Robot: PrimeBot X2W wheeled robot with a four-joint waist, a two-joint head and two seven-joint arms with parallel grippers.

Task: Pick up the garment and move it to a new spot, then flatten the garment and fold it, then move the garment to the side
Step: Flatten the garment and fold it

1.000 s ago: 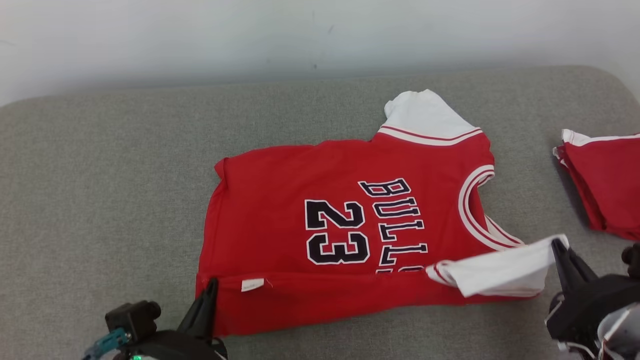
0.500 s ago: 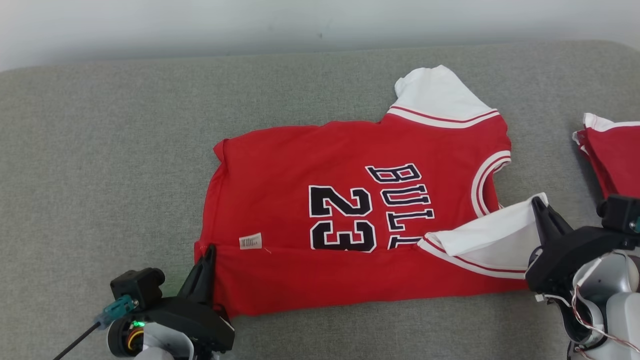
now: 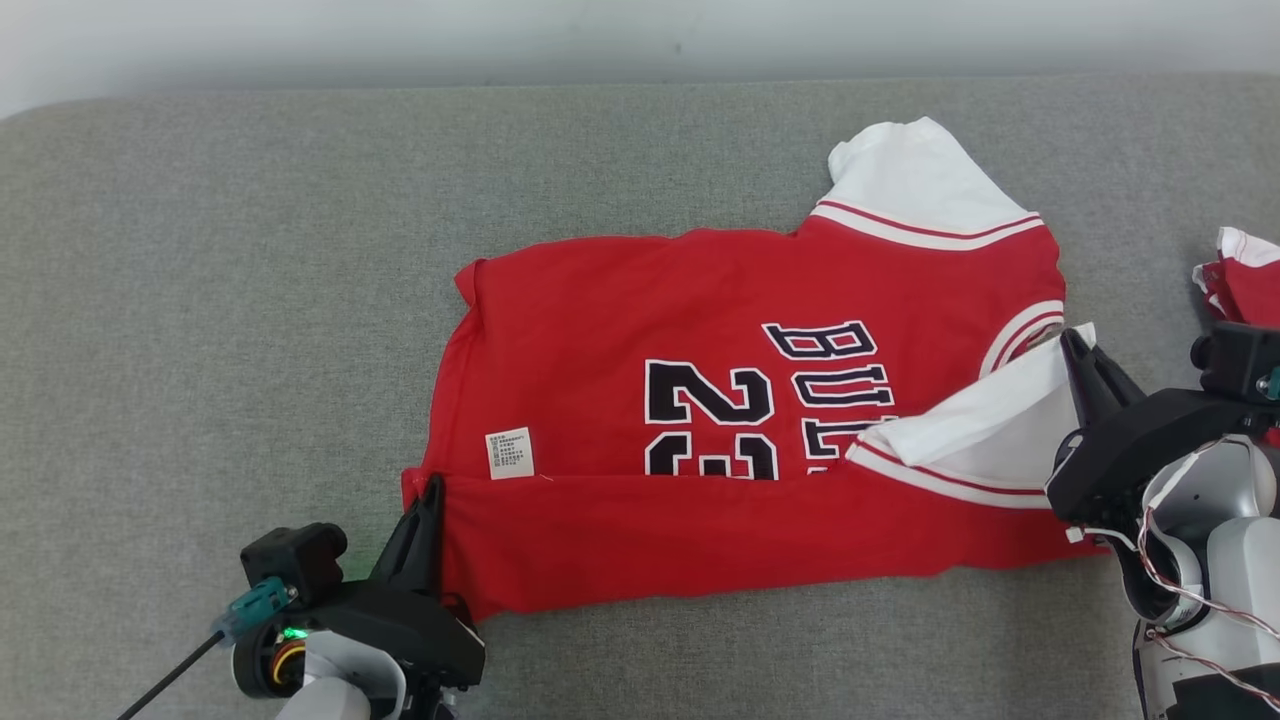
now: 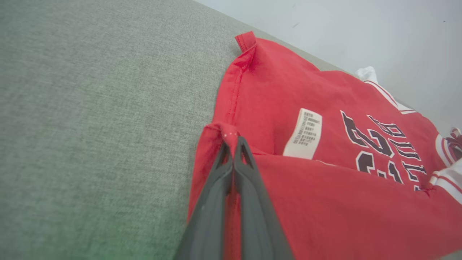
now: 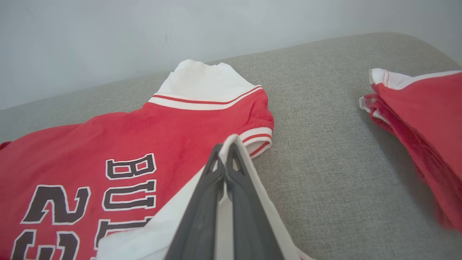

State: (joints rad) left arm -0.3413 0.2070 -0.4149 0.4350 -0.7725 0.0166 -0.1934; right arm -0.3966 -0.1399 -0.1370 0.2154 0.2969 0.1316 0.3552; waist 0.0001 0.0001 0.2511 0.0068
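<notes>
A: Gripper status?
B: Left gripper (image 3: 433, 490) is clamped tight on the garment (image 3: 700, 330) at its hem corner. Right gripper (image 3: 1072, 345) is pinched on the white sleeve (image 3: 990, 430).
A: Garment location?
B: Centre of the grey cushion (image 3: 200, 300), near edge doubled over the "23". Red pile (image 3: 1245, 290) sits to its right, apart.

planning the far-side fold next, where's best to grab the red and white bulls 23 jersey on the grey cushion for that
Probably the far white sleeve of the red and white jersey, pinched at its outer edge from above: it lies flat, jutting past the red body onto the grey cushion. The second hold would be the upturned far hem corner.
</notes>
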